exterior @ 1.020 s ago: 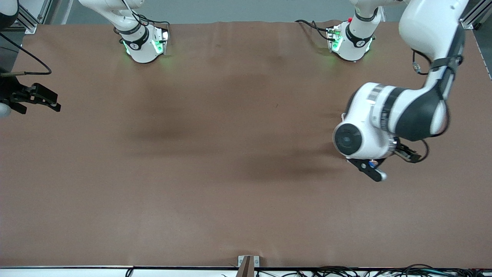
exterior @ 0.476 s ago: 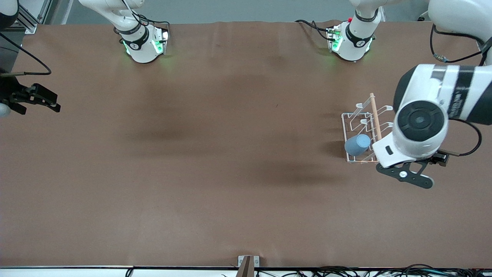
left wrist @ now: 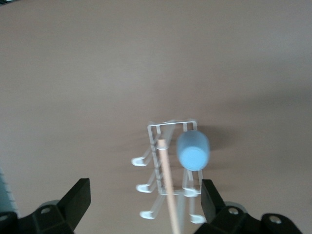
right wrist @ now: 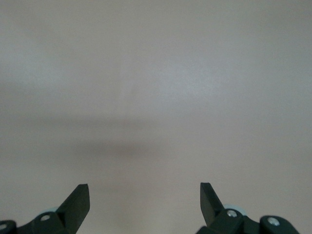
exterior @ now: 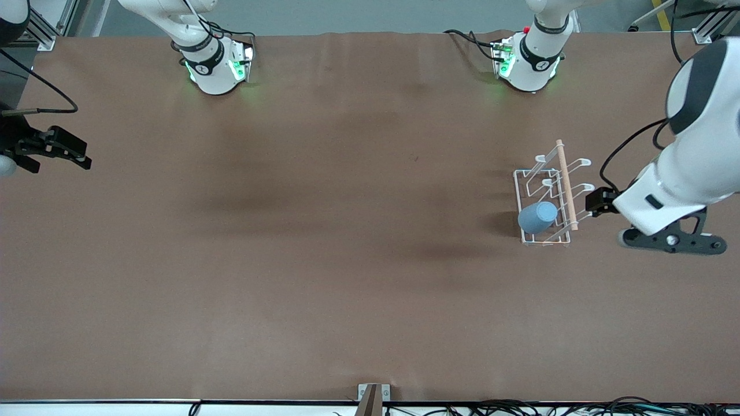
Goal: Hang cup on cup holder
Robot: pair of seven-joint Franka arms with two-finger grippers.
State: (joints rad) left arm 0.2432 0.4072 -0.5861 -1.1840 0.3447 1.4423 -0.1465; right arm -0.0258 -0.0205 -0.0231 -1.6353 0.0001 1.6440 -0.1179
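2 grippers stand wide open and empty: the left gripper (exterior: 670, 241) at the front view's right edge, just beside the cup holder (exterior: 546, 199), and the right gripper (exterior: 55, 151) waiting at that view's left edge. 1 light blue cup (exterior: 537, 217) sits upside down on a prong of the holder, at its end nearer the front camera.

Cup (left wrist: 193, 150) on cup holder (left wrist: 168, 168); fingers (left wrist: 78, 200) apart
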